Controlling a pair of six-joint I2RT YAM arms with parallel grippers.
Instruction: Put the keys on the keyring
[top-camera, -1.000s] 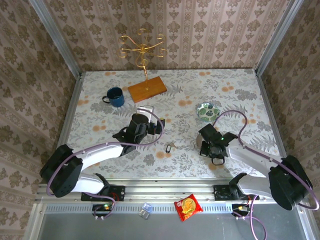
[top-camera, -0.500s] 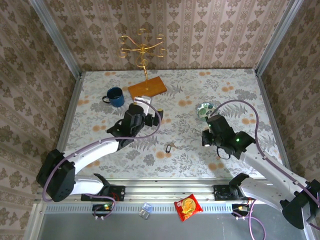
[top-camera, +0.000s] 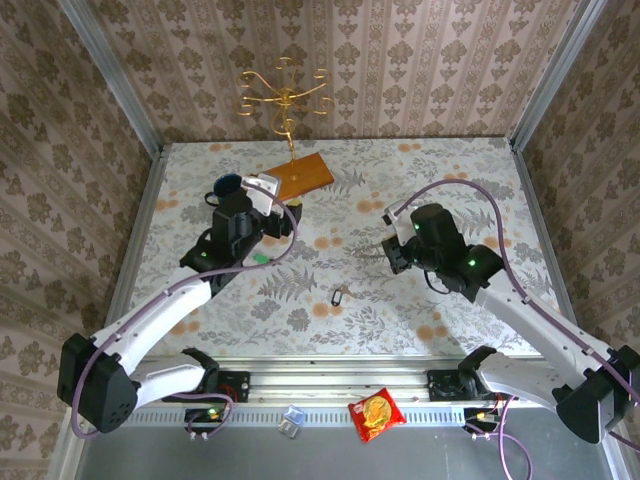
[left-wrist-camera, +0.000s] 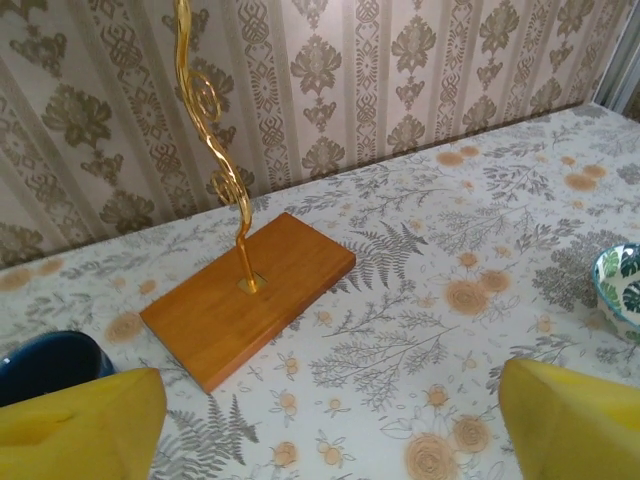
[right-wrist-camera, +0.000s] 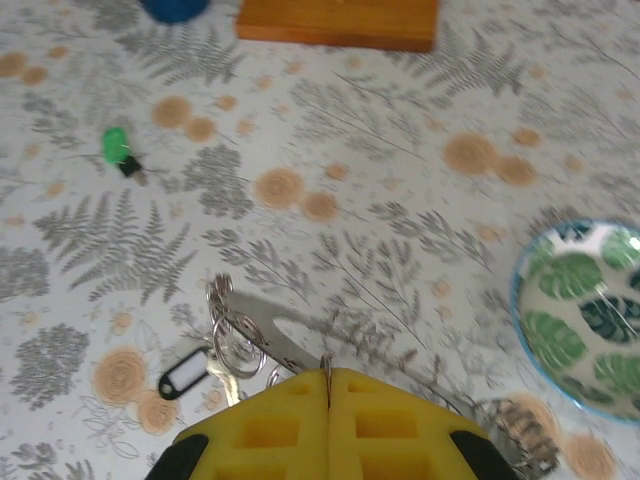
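left tool (left-wrist-camera: 325, 420) jaws wide apart | right tool (right-wrist-camera: 328, 385) jaws pressed together

The stand (left-wrist-camera: 215, 120) is glossy gold metal, its base (left-wrist-camera: 250, 295) smooth wood — the key (right-wrist-camera: 117, 148) has a green plastic head.

The desk (top-camera: 470, 180) is white, printed with grey ferns and orange blossoms. The key (right-wrist-camera: 117, 147) has a bright green head. The mug (left-wrist-camera: 45, 365) is blue, the wooden base (left-wrist-camera: 250, 295) honey-brown, the stand (top-camera: 285, 98) gold. Green leaves pattern the bowl (right-wrist-camera: 585, 320). The left claw (left-wrist-camera: 330, 430) and right claw (right-wrist-camera: 328, 385) are yellow.
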